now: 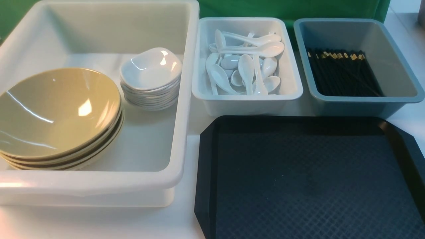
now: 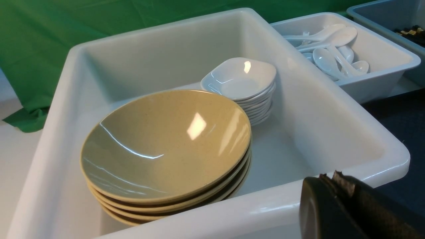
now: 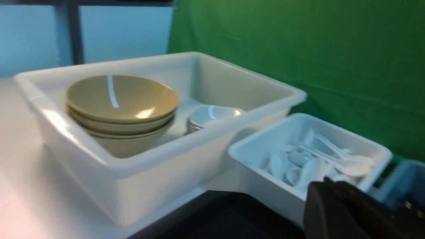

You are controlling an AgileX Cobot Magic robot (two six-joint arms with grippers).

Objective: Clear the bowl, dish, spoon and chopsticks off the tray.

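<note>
Black rectangular plastic tray (image 1: pixel 308 179) with cut-off corners and diamond-textured surface sits at near right of the white table (image 1: pixel 99 222); nothing lies on it.

Large white plastic bin (image 1: pixel 186 99) at left holds two stacks. Stack of wide glossy olive-tan bowls (image 1: pixel 56 116) sits in the near-left part of the bin, top bowl tilted slightly. Stack of small glossy white rounded-square dishes (image 1: pixel 151 74) sits farther back, near the bin's right wall and just beside the bowl stack; cannot tell whether the two stacks touch.

Smaller white bin (image 1: pixel 247 99), just beyond the tray's far-left edge, holds a loose heap of white glossy soup spoons (image 1: pixel 245 64). Grey-blue bin (image 1: pixel 358 99) to its right holds a bundle of thin black chopsticks with gold bands (image 1: pixel 342 74), lying side by side, gold ends toward the far wall.

Green cloth backdrop (image 1: pixel 292 8) hangs behind the bins.

Neither arm appears in the front view. Left gripper (image 2: pixel 332 199): only a dark part of it shows in the left wrist view, near the large bin's near rim; jaws appear pressed together with nothing between them. Right gripper (image 3: pixel 345 212): dark, blurred mass in the right wrist view, near the spoon bin; cannot tell how far open it is or whether it holds anything.
</note>
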